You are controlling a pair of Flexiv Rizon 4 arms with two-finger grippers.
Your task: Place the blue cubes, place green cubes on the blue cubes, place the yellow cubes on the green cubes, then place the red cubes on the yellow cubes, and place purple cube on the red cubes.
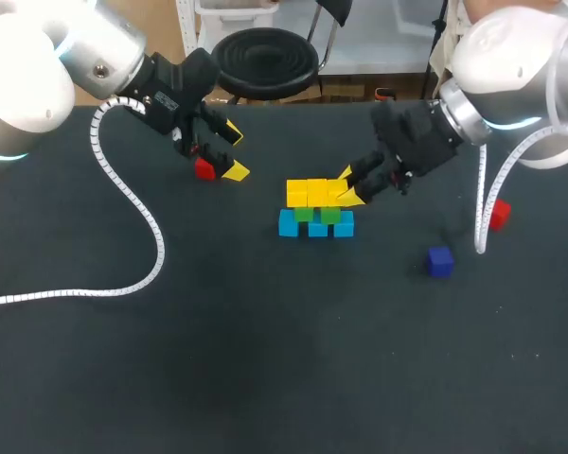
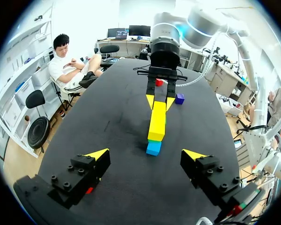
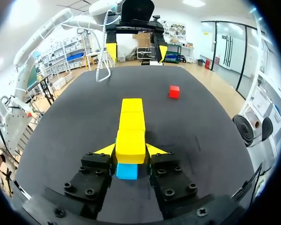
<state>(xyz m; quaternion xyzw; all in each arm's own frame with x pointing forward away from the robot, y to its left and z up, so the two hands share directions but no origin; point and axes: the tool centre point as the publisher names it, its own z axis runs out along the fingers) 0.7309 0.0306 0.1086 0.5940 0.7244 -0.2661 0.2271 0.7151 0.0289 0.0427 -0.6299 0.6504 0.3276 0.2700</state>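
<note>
Right wrist view: right gripper [image 3: 130, 150] opening around the end small rigid yellow cube [image 3: 130, 140], two layers above the blue cube row [image 3: 127, 171]. Likely light, hard, slick; grip opposite flat faces mid-height. Left gripper [image 1: 233, 151] spread apart over small red cube [image 1: 204, 169], well left of that row.

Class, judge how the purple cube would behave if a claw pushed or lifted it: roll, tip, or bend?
The purple cube sits flat on the table, so it would probably slide, not roll. Its crisp edges suggest a stiff block. Flat opposite sides should be easy to pinch.
</note>
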